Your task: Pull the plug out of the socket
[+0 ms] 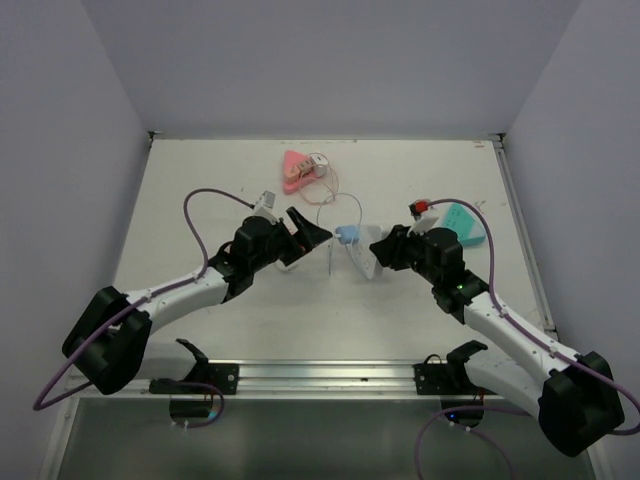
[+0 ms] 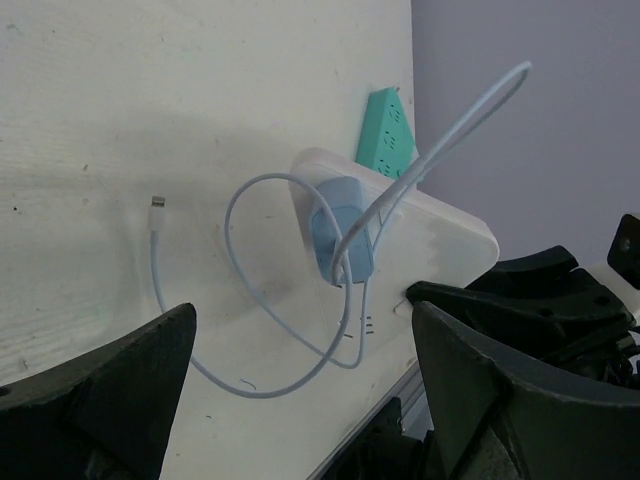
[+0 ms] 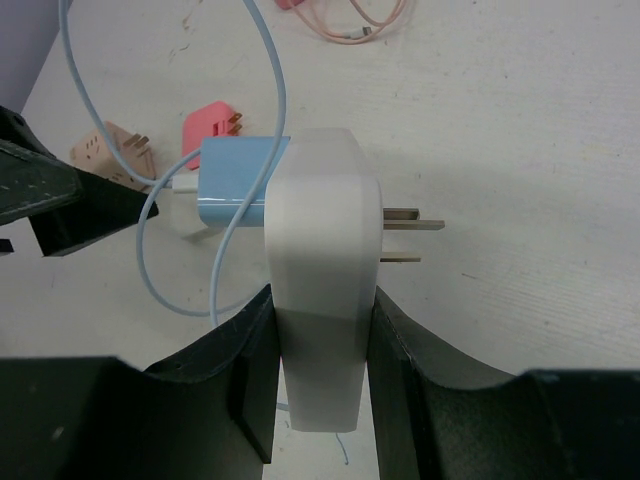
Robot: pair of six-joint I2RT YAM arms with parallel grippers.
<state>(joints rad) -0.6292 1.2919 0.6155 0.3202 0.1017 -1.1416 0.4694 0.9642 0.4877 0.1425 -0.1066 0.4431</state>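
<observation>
Fingers [image 3: 235,400] of the right gripper [image 3: 320,315] pinch the white socket [image 3: 320,230] across its broad faces, low on the body; the grip looks square. Blue plug [image 3: 235,182] is fully seated in the socket's face, with no gap visible at the joint. The pair sits mid-surface between the two arms. I cannot tell whether the socket's lower edge touches the surface [image 3: 520,120]. The socket's own bare prongs [image 3: 410,235] stick out on the side opposite the plug. A thin pale-blue cable [image 2: 240,300] leaves the plug and loops loosely, with one strand arching over the plug body and its free connector end hanging above the surface. Left gripper [image 2: 303,310] faces the plug with its fingers [image 2: 110,400] spread wide, holding nothing and not yet touching it. Judgement: the plug is small, light, rigid plastic with smooth, probably slippery faces; resistance will come from contact friction, not weight. Take hold on the two broad flat faces of the blue body, close to the socket, and pull straight along the pin axis. Avoid the cable, which is soft, gives no purchase and may snag between the fingers. Further out are a teal power strip [image 1: 465,225] beyond the right arm and a pink socket block [image 1: 295,170] at the far side.
</observation>
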